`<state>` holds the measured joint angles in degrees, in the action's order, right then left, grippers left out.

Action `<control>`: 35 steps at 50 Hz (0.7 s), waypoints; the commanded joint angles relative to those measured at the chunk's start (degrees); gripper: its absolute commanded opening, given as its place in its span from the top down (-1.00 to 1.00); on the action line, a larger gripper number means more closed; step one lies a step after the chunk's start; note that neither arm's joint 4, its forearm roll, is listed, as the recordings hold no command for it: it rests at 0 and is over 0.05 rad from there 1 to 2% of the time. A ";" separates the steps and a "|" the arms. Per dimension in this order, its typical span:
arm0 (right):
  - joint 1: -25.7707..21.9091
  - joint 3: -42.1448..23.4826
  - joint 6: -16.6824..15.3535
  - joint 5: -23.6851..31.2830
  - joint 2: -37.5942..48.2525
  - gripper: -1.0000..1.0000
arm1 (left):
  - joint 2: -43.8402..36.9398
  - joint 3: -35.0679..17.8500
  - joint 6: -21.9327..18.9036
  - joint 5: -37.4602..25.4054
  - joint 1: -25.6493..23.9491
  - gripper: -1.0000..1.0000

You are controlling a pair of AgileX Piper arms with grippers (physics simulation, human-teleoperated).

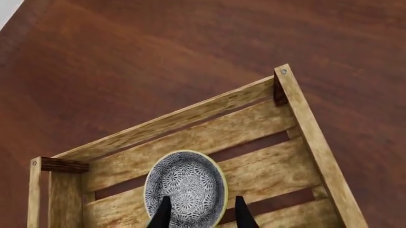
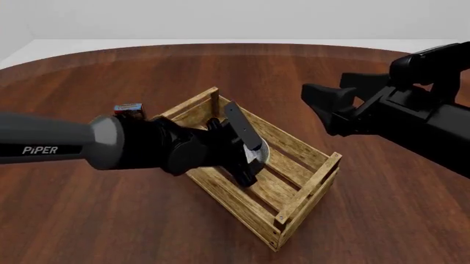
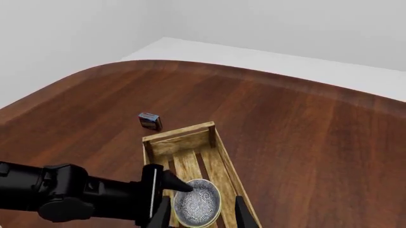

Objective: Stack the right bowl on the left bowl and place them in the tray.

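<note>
Left arm (image 2: 59,144): grey link, white "PiPER" lettering; right arm (image 2: 411,110) apparently all black.

A small dark box with a red and blue printed face (image 2: 129,108) sits on the round, reddish-brown polished wooden table (image 2: 367,209), near the tray's far end, beneath a plain pale grey backdrop (image 2: 235,16).

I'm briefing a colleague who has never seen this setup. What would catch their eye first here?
Probably the patterned bowl sitting inside the light-wood tray at mid-table, with the left gripper open around the bowl's rim. Next, the right gripper raised above the tray, and a small box beyond the tray's far end.
</note>
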<state>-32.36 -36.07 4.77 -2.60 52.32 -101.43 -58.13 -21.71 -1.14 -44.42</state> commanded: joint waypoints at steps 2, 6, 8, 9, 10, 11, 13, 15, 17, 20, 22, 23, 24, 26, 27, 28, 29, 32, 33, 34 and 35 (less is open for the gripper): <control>-0.01 -0.03 -0.05 0.00 0.07 -1.00 | 6.53 1.70 -0.22 -0.97 0.61 -1.00; 0.02 -0.03 -0.03 0.06 -0.05 -1.00 | 8.57 2.11 0.26 -1.30 0.57 -1.00; 0.05 -0.04 -0.05 0.05 -0.01 -1.00 | 9.27 2.43 0.28 -1.22 0.71 -1.00; 0.07 -0.05 -0.04 0.04 -0.03 -1.00 | 9.82 2.46 0.58 -1.40 0.82 -1.00; 0.03 -0.04 -0.01 0.05 -0.07 -1.00 | 10.27 2.65 0.54 -1.31 1.02 -1.00; 0.08 -0.05 -0.05 0.06 -0.10 -1.00 | 11.05 2.70 0.93 -1.59 1.04 -1.00; 0.06 -0.05 -0.01 0.06 -0.13 -1.00 | 12.45 3.03 1.18 -1.77 1.49 -1.00; 0.09 -0.05 -0.01 0.05 -0.13 -1.00 | 14.86 3.54 2.09 -1.50 2.03 -1.00; 0.06 -0.04 0.02 0.06 -0.16 -1.00 | 16.59 4.00 2.62 -1.81 2.23 -1.00; 0.05 -0.02 0.01 -0.02 -0.03 -1.00 | 18.67 4.79 2.81 -1.82 3.18 -1.00; 0.01 -0.01 -0.03 -0.05 0.02 -1.00 | 19.83 5.08 3.33 -1.77 3.58 -1.00; -0.03 -0.01 -0.02 -0.05 0.03 -1.00 | 20.75 5.20 3.86 -1.90 3.77 -1.00; -0.01 -0.01 -0.06 -0.06 0.05 -1.00 | 21.31 5.43 3.84 -1.81 4.18 -1.00; -0.05 -0.01 -0.02 -0.05 0.04 -1.00 | 22.12 5.37 5.26 -2.28 3.85 -1.00; 0.04 -0.01 -0.11 -0.07 0.07 -1.00 | 22.78 5.81 4.65 -2.02 4.61 -1.00; 0.06 -0.02 -0.06 -0.07 0.06 -1.00 | 23.68 5.95 5.16 -1.99 5.22 -1.00; 0.11 -0.02 -0.05 -0.08 0.05 -1.00 | 24.26 5.81 6.09 -2.31 5.19 -1.00; 0.09 0.01 -0.02 -0.07 -0.01 -1.00 | 26.39 5.94 6.89 -2.58 6.34 -1.00; 0.09 0.02 -0.08 -0.10 0.05 -1.00 | 27.26 6.04 7.22 -2.73 6.69 -1.00; 0.09 0.03 -0.06 -0.15 0.11 -1.00 | 28.28 6.16 7.63 -2.75 7.33 -1.00; 0.11 0.03 -0.08 -0.16 0.12 -1.00 | 28.97 6.28 7.49 -2.83 7.45 -1.00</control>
<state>-32.29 -36.08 4.73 -2.67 52.35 -79.29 -52.93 -16.70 -3.29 -39.62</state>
